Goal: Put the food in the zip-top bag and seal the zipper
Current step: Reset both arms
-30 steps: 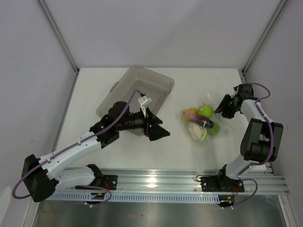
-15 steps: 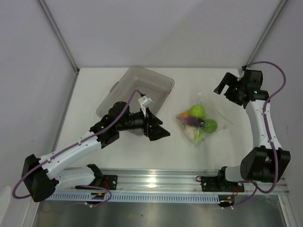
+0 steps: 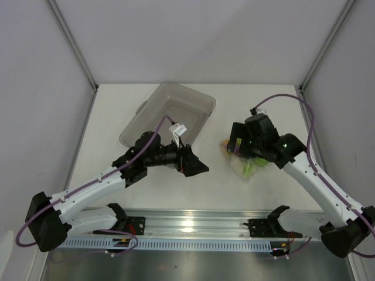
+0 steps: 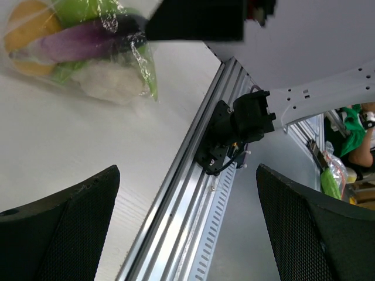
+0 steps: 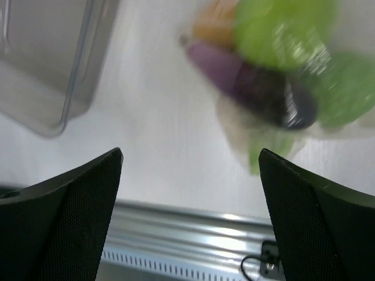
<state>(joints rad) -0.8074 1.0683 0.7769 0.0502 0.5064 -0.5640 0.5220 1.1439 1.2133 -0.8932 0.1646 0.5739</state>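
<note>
Black right fingers, spread, newly above the zip-top bag; left fingers likewise spread

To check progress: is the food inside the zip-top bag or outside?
Inside: the food lies bunched, wrapped by the crinkled clear zip-top bag.

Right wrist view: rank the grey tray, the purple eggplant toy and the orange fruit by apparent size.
1. Grey translucent plastic tray, though cropped by the frame.
2. Dark purple eggplant-shaped toy.
3. Orange toy fruit, only partly visible, so its rank is unsure.
</note>
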